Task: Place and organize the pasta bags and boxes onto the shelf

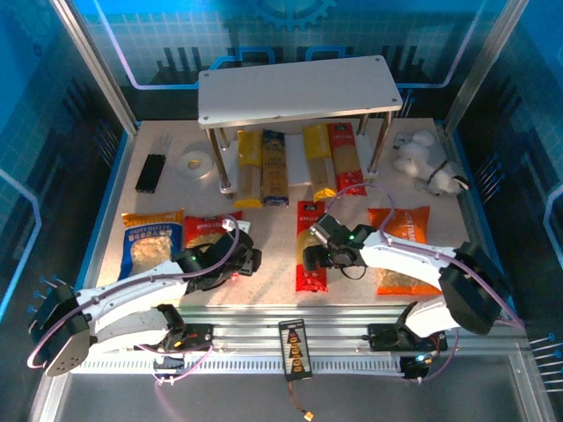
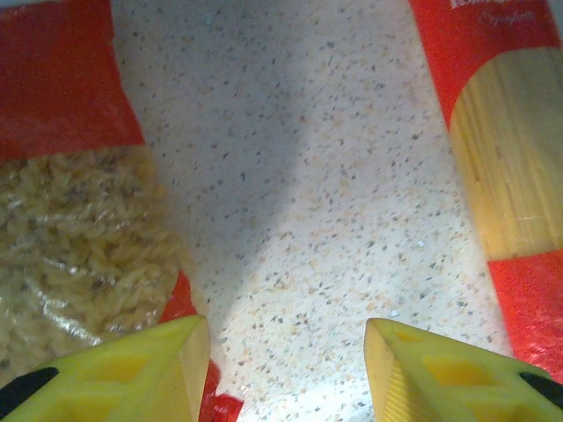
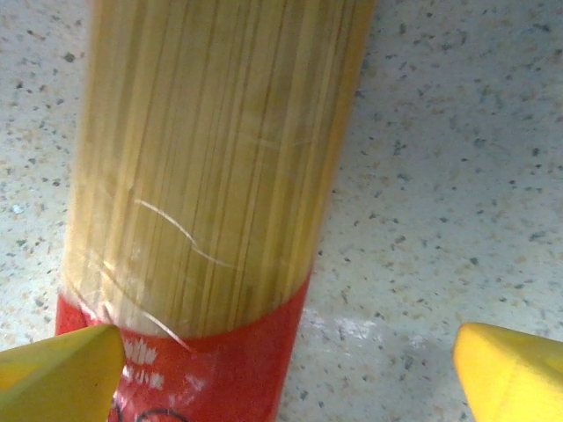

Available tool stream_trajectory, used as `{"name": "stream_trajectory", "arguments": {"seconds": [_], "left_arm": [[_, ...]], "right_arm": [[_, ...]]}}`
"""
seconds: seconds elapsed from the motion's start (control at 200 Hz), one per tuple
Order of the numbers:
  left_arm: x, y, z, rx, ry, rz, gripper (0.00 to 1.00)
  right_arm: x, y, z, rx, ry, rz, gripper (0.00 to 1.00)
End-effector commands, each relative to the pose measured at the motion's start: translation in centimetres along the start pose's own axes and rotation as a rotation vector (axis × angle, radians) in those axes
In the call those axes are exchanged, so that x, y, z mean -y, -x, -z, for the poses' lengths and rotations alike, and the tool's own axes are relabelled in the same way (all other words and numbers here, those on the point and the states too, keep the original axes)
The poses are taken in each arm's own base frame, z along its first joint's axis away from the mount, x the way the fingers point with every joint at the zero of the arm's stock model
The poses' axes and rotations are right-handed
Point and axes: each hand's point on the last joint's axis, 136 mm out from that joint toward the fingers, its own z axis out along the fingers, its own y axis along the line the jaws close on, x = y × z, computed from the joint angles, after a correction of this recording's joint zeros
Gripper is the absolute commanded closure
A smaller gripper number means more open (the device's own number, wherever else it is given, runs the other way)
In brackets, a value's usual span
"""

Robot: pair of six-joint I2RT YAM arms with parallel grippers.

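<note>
Plainly, the right claw (image 3: 288,352) stood wide open over a red spaghetti pack (image 3: 211,176). One yellow finger sat at the pack's edge and the other well off to the side above bare table (image 3: 440,132), so nothing was gripped. The left claw (image 2: 286,378) was open and empty too, its fingers either side of a strip of bare table. The red bag (image 2: 62,176) of short pasta lay partly under one finger, and the red spaghetti pack lay off to the other side. Farther out, the blue-and-yellow bag (image 1: 151,239) and the orange bag (image 1: 400,251) lay flat near the front of the table, not yet shelved. At the back, four long packs (image 1: 274,167) lay side by side beneath the top board of the shelf (image 1: 299,88), whose upper surface was bare. By that count the job looked about half done: one long pack and all three bags were left to place, and the right claw seemed set to take the long pack next. The table was a pale speckled slab. It also carried a roll of tape (image 1: 192,164), a black bar (image 1: 151,173) and a white soft toy (image 1: 427,158). Blue patterned walls (image 1: 44,132) and metal posts (image 1: 92,61) closed it in.
</note>
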Motion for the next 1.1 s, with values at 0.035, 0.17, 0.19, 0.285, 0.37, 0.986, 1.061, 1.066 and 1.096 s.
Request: {"name": "stream_trajectory", "arguments": {"seconds": [0.035, 0.17, 0.19, 0.285, 0.37, 0.986, 1.061, 1.066, 1.096], "left_arm": [[0.3, 1.5, 1.0, 0.094, -0.023, 0.056, 0.49], [-0.1, 1.8, 1.5, 0.116, -0.021, 0.05, 0.49], [-0.1, 1.7, 1.6, 0.117, -0.02, 0.049, 0.49], [-0.3, 1.5, 1.7, 0.117, -0.02, 0.048, 0.48], [-0.5, 1.3, 1.7, 0.117, -0.019, 0.051, 0.48], [-1.3, 0.8, 1.8, 0.14, -0.017, 0.067, 0.45], [-1.3, 0.9, 1.8, 0.142, -0.017, 0.068, 0.45], [-1.3, 0.9, 1.9, 0.142, -0.017, 0.068, 0.45], [-1.3, 0.9, 1.9, 0.143, -0.016, 0.068, 0.45]], "right_arm": [[-2.3, 1.8, -0.4, 0.045, 0.045, -0.044, 0.02], [-3.6, 2.4, -0.9, 0.048, 0.07, -0.044, 0.0], [-3.6, 2.5, -1.0, 0.044, 0.069, -0.044, 0.0], [-4.1, 3.0, -1.5, 0.041, 0.065, -0.046, 0.0], [-4.3, 3.1, -2.2, 0.03, 0.053, -0.055, 0.0], [-3.2, 1.8, -5.0, -0.034, -0.02, -0.081, 0.18], [-3.4, 1.4, -4.8, -0.045, 0.0, -0.075, 0.3], [-3.4, 1.4, -4.7, -0.046, 0.002, -0.074, 0.31], [-3.5, 1.2, -4.6, -0.048, 0.01, -0.071, 0.35]]}}
